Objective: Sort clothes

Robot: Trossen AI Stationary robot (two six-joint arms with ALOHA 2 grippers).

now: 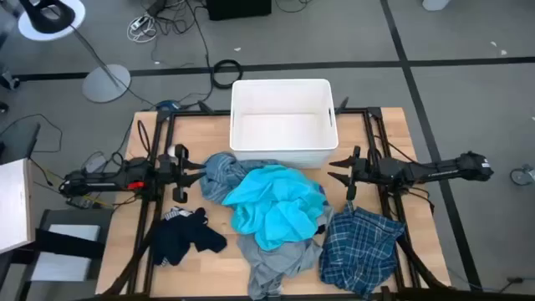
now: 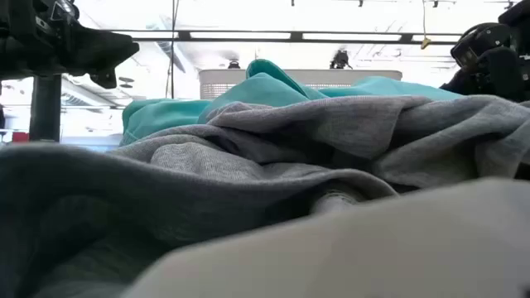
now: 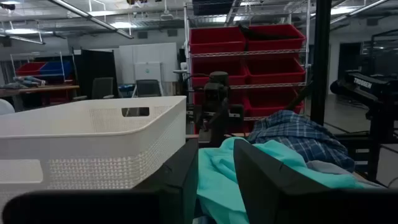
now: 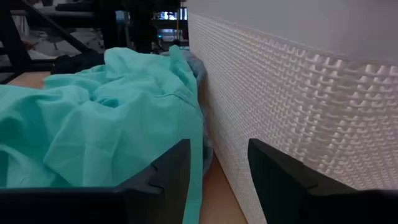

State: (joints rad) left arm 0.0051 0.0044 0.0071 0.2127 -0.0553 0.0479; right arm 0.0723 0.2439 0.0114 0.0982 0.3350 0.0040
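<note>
A pile of clothes lies mid-table: a bright turquoise garment (image 1: 274, 206) on top, a grey one (image 1: 276, 257) under it toward the near edge, a blue-grey garment (image 1: 227, 173) at the pile's far left. A plaid shirt (image 1: 362, 246) lies near right, a dark navy garment (image 1: 182, 234) near left. My left gripper (image 1: 203, 176) is open, just left of the pile. My right gripper (image 1: 332, 170) is open, just right of the pile, near the bin's corner. In the right wrist view the turquoise garment (image 4: 93, 124) lies ahead of the fingers.
A white rectangular plastic bin (image 1: 282, 155) stands at the table's far middle, its perforated wall (image 4: 292, 81) close beside my right gripper. Black frame bars run along the table's left and right sides. Red bins on shelves show in the room beyond.
</note>
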